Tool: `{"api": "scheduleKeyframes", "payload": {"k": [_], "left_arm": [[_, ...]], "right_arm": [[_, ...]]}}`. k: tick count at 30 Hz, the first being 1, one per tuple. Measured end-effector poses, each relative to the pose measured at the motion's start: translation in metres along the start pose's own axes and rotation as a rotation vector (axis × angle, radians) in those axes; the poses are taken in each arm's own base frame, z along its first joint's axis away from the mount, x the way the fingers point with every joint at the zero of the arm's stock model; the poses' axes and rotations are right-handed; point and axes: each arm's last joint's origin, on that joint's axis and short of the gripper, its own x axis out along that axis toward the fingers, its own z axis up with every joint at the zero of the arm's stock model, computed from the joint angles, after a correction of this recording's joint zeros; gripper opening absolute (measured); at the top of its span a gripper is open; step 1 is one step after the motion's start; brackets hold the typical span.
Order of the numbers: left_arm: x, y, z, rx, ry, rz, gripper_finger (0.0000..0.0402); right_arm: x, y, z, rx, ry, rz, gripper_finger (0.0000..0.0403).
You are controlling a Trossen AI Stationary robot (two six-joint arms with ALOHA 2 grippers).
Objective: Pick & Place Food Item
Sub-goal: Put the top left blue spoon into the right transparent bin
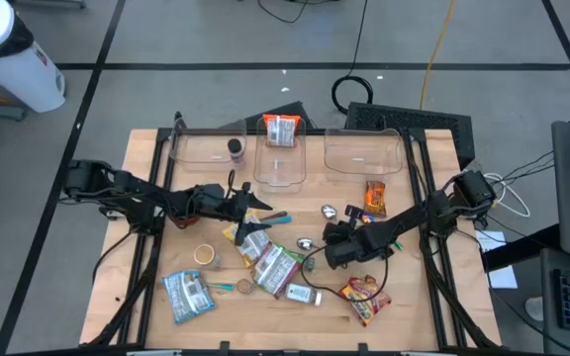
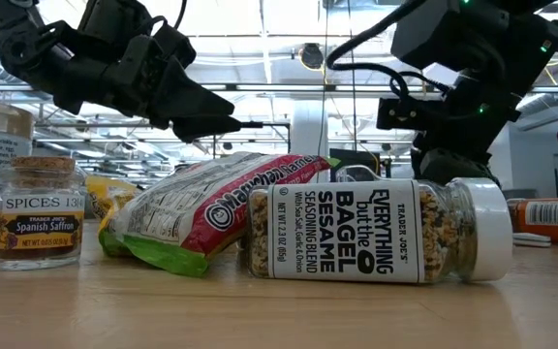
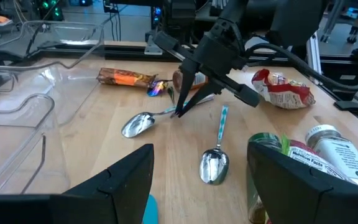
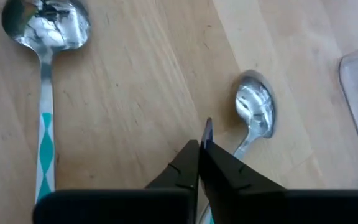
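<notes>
spoons: one at 1 o'clock of other | snack bar at 2 o'clock | sesame jar at 6 | three bins at 12, table's far edge

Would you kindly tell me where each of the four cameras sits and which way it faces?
High view: above the table, looking straight down; both arms show.
Low view: at tabletop height, looking level past the bagel seasoning jar; both arms overhead.
Left wrist view: on the left arm, facing the right hand across the table; the left hand open.
Right wrist view: on the right arm, looking down at the wood; its shut fingers above a spoon's handle.
Shared: both wrist views show the teal-handled spoon.
</notes>
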Motion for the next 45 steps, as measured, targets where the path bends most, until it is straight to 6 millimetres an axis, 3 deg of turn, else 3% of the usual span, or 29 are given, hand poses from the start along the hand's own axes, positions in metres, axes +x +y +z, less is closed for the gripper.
{"api": "scheduleKeyframes", "payload": {"k": [8,18,24,35,45], "left_arm": [[0.0,0.001,0.001,0.011,-0.006,0.004,0.0267],[-0.004,0.014,0.01,0.028,-0.091,0.056,0.0266],[-0.003,0.028,0.019,0.021,-0.119,0.109,0.0267],[-0.004,0.065,0.048,0.019,-0.203,0.236,0.0267],[-0.006,0.099,0.081,0.035,-0.232,0.27,0.0267]], "right_arm": [[-0.025,-0.018,0.015,0.018,-0.109,0.037,0.0002],[-0.079,-0.063,0.032,0.04,-0.356,-0.003,0.0001],[-0.097,-0.094,0.035,0.022,-0.424,-0.062,0.0001],[-0.081,-0.163,0.045,-0.063,-0.254,-0.229,0.0],[-0.049,-0.243,0.062,-0.028,-0.106,-0.171,0.0]]}}
